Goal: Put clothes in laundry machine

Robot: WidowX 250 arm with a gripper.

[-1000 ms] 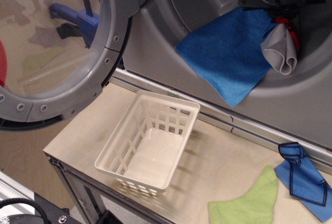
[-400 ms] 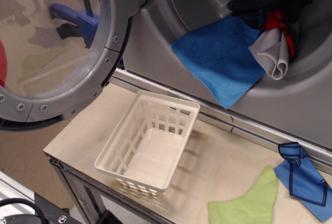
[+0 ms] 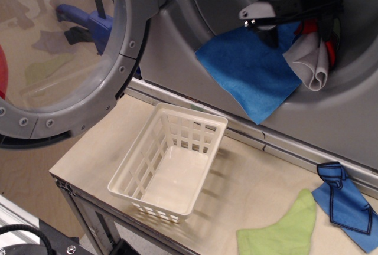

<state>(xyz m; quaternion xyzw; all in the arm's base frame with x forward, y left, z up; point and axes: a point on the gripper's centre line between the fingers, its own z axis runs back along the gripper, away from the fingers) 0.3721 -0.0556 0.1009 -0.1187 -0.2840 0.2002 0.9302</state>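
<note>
1. Since 1 s ago, tool [image 3: 289, 16] has moved down-left in laundry machine [image 3: 195, 60] at upper right of frame; clothes [image 3: 260, 69] shifted slightly left, grey fold dropped.
2. Step: depositing the bundle, prob. near done. Tool looks spread apart, w/ metal fingers over the blue cloth; can't tell if it touches.
3. Next: retract w/o snagging fabric.
4. Clothes: blue sheet draped over drum lip, grey and red bunched behind, at right.

Single high view, angled down: table [image 3: 248, 178], laundry machine [image 3: 195, 48] front.
</note>
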